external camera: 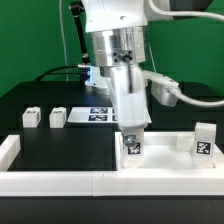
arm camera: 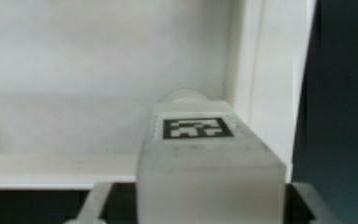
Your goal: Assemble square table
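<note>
My gripper [external camera: 132,137] is shut on a white block leg [external camera: 132,150] with a black-and-white tag and holds it upright over the near left part of the white square panel [external camera: 165,152]. In the wrist view the leg [arm camera: 197,140] fills the gap between my fingers [arm camera: 108,205], with the panel's flat surface [arm camera: 87,90] and raised rim [arm camera: 250,70] behind it. I cannot tell if the leg touches the panel. A second leg [external camera: 205,140] stands at the panel's right end. Two more legs [external camera: 30,117] [external camera: 58,117] lie on the black table at the exterior view's left.
Long low white border rails run along the front [external camera: 60,182] and the left edge [external camera: 8,150] of the black table. The marker board [external camera: 100,113] lies behind the arm. A grey cable hose [external camera: 170,95] hangs at the exterior view's right.
</note>
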